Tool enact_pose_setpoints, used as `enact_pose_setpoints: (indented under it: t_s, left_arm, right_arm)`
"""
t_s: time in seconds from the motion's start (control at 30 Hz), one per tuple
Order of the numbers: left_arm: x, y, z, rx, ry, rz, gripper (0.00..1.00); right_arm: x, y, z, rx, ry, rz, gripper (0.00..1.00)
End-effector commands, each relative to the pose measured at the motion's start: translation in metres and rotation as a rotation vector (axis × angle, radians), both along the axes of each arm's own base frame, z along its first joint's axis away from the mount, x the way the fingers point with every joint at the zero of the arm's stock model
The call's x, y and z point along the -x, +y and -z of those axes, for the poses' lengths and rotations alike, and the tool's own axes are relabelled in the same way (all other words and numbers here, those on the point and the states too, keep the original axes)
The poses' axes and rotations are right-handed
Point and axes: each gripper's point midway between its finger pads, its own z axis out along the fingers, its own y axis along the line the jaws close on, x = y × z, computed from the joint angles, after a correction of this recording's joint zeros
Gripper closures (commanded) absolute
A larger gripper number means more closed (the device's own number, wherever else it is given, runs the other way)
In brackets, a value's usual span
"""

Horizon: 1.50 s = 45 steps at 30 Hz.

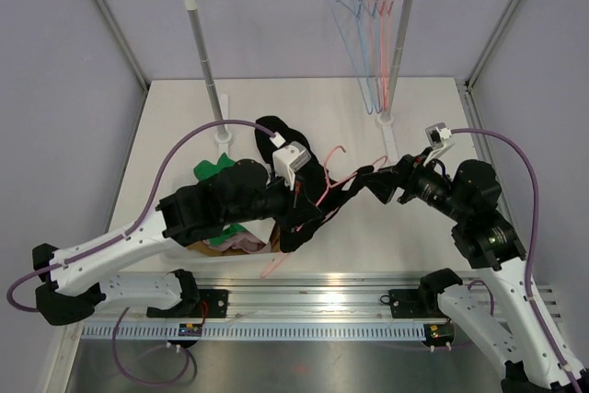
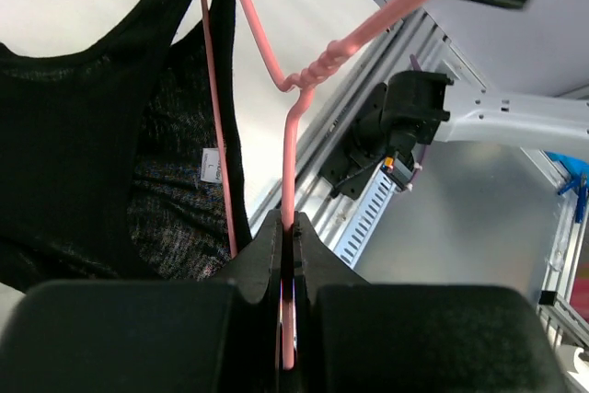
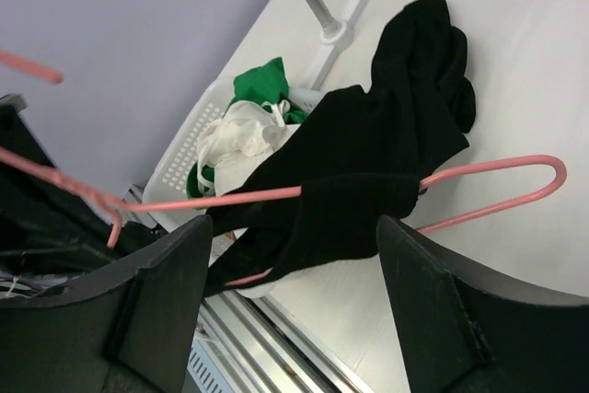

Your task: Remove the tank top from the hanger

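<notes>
Above the tabletop (image 1: 368,236), between the arms, the pink hanger (image 2: 288,135) is clamped at one shoulder by the left jaws, with the black tank top (image 3: 368,181) draped over it. The right jaws are set apart just right of the garment, so that arm is judged the nearer for pulling.

Reaching in toward centre with left arm (image 1: 120,246), pinching left gripper (image 2: 293,227) tight on hanger (image 2: 287,154) wire. Reaching leftward with right arm (image 1: 497,236), elbow bent, holding right gripper (image 3: 294,223) spread wide.
</notes>
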Motion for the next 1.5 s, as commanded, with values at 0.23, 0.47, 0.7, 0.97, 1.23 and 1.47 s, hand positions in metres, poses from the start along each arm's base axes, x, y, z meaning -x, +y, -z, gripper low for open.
enact_pose_setpoints:
  t_s: [0.23,0.47,0.7,0.97,1.23,1.47]
  left_arm:
    - [0.001,-0.031,-0.039,0.195,-0.016,-0.086,1.0]
    - [0.015,-0.048,-0.045,0.2,-0.017,-0.023,1.0]
    - [0.007,-0.038,-0.039,0.158,-0.036,-0.079,1.0]
    - [-0.004,-0.017,-0.023,0.068,-0.06,-0.157,1.0]
    - [0.031,-0.032,-0.029,0.128,-0.055,0.071,1.0]
    - [0.05,-0.026,-0.045,0.174,-0.077,0.182,1.0]
  right_arm:
    - [-0.019,0.0,0.036,0.057,0.033,0.027,0.28]
    - [-0.027,-0.006,0.041,0.095,0.011,0.063,0.63]
    - [-0.033,-0.024,0.043,0.149,0.01,0.168,1.0]
    - [-0.052,-0.082,0.047,0.291,0.076,0.498,1.0]
    - [-0.084,-0.131,0.039,0.439,0.107,0.796,1.0]
    - [-0.095,-0.141,0.032,0.465,0.115,0.839,1.0]
